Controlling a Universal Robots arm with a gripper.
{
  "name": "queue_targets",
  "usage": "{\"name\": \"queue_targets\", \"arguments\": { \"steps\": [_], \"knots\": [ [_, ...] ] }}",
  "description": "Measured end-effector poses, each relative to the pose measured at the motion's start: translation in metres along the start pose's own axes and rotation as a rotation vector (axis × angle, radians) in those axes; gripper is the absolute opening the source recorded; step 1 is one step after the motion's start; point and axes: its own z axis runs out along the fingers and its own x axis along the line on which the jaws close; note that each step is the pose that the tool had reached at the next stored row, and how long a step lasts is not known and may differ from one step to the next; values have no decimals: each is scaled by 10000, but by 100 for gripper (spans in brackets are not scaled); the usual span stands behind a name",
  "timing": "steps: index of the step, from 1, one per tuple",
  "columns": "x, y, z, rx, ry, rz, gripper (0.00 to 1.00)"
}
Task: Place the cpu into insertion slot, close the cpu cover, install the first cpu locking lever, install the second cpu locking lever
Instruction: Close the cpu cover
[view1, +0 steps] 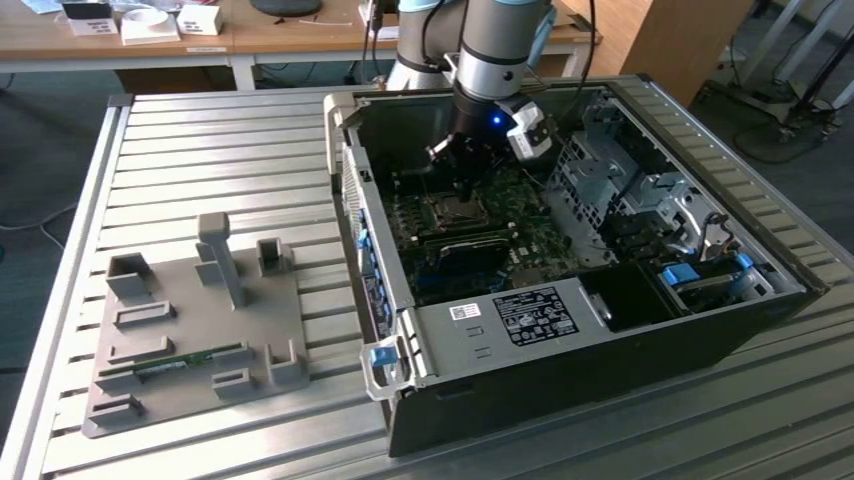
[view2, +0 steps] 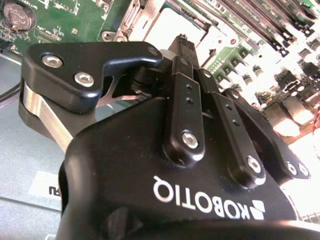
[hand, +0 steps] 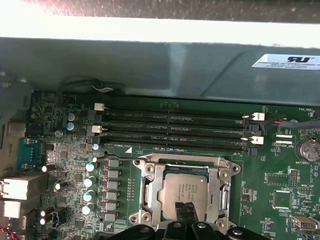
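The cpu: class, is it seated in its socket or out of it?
In. In the first wrist view the cpu lies flat inside the cpu cover frame, with the gripper at its edge.

A robotics lab or test workshop. An industrial robot arm (view1: 501, 40) reaches with its gripper (view1: 466, 188) into an open desktop computer case (view1: 561, 330) lying on a ribbed metal workbench (view1: 200, 150). Beside the case sits a grey moulded fixture block (view1: 200, 330) with slots for parts. Behind it, a wooden desk (view1: 267, 40) carries small white boxes (view1: 147, 22), and cables (view1: 787, 110) trail over the floor at the exterior view's right.
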Motion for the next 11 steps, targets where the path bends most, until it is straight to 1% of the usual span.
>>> {"name": "queue_targets", "arguments": {
  "steps": [2, 4, 11],
  "knots": [
    [0, -3, 0, 1, 1, 0, 11],
    [2, -41, 0, -1, 0, 0, 11],
    [3, -52, 0, -1, 0, 0, 11]
  ]
}}
